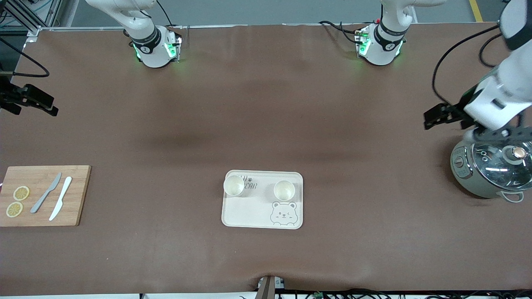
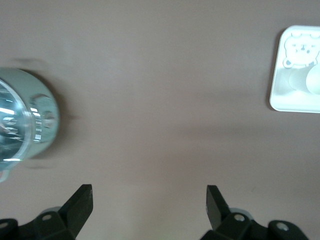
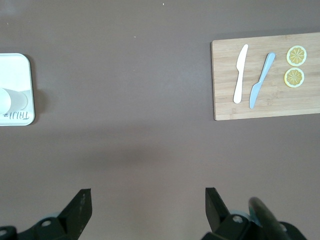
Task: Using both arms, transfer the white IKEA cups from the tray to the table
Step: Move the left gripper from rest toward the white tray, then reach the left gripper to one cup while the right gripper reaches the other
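Two white IKEA cups stand upright on the cream bear tray (image 1: 245, 211), one (image 1: 234, 185) toward the right arm's end, one (image 1: 284, 190) toward the left arm's end. My left gripper (image 1: 429, 118) is open and empty, over bare table beside the pot, well away from the tray. Its wrist view (image 2: 149, 197) shows the tray's end (image 2: 290, 102) with one cup (image 2: 314, 80). My right gripper (image 1: 50, 109) is open and empty over bare table at its own end. Its wrist view (image 3: 148, 199) shows the tray's other end (image 3: 15, 70) and a cup (image 3: 11, 101).
A grey-green pot with a glass lid (image 1: 490, 174) stands at the left arm's end, also in the left wrist view (image 2: 25, 120). A wooden cutting board (image 1: 77, 195) with two lemon slices and two knives lies at the right arm's end, also in the right wrist view (image 3: 270, 107).
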